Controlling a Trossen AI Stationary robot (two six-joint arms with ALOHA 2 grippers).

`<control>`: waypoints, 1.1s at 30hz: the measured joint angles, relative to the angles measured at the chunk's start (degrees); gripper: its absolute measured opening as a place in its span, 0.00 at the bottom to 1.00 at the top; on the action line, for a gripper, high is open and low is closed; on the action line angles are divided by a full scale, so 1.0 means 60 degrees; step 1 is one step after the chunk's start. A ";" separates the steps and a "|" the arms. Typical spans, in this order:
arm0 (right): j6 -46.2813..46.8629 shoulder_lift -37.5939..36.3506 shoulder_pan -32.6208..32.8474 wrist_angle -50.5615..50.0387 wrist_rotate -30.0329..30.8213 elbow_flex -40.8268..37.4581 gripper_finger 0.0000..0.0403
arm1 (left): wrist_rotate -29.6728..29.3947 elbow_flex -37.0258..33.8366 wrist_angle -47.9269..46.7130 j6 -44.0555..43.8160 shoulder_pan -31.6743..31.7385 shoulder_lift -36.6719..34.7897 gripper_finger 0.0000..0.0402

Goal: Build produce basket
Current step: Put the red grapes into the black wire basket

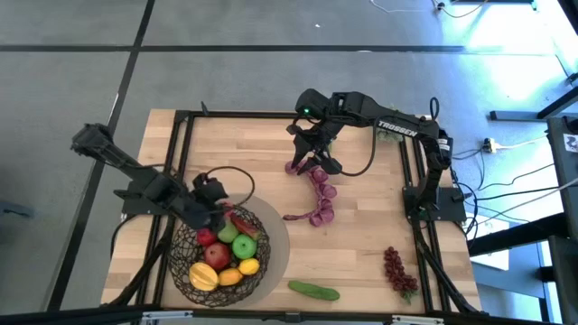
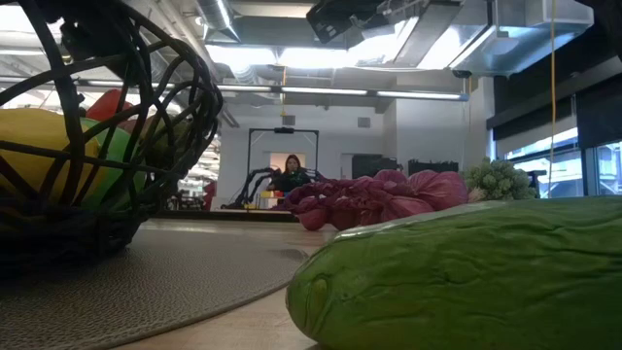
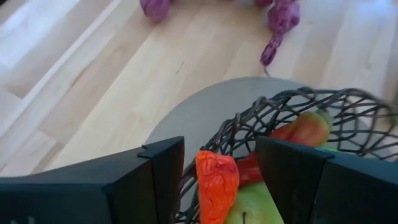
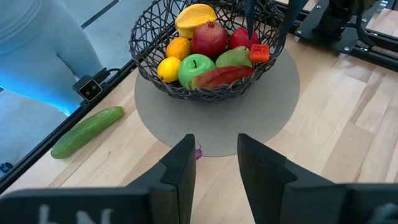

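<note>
The dark wire basket (image 1: 185, 271) stands on a grey round mat (image 1: 275, 244) near the table's near-left corner. It holds apples, yellow and orange fruits and a red chili (image 4: 217, 78). My left gripper (image 1: 212, 200) is open over the basket's far rim. Its fingers stand on either side of an orange-red piece (image 3: 217, 180) that lies in the basket. My right gripper (image 4: 216, 165) is open and hovers over the far end of a purple onion string (image 1: 321, 194) lying on the table's middle. A purple bit (image 4: 199, 153) shows beside one finger.
A green cucumber (image 1: 313, 290) lies near the near edge, to the right of the mat, and fills the low view's foreground (image 2: 466, 272). A dark-red grape bunch (image 1: 397, 269) lies near the table's near-right corner. Bare wood lies between the mat and the far edge.
</note>
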 joint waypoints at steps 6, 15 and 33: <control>0.0000 -0.0003 0.0000 0.0040 -0.0003 0.0000 0.28 | -0.0001 0.0004 0.0004 0.0518 0.0394 -0.0929 0.47; 0.0000 -0.0003 0.0004 0.0176 -0.0004 0.0004 0.28 | 0.0215 0.0011 0.0282 0.2341 0.1912 -0.1521 0.47; 0.3142 -0.0207 0.0440 0.0242 0.0226 0.0011 0.28 | 0.2364 0.0011 0.1515 0.4506 0.4541 -0.1264 0.47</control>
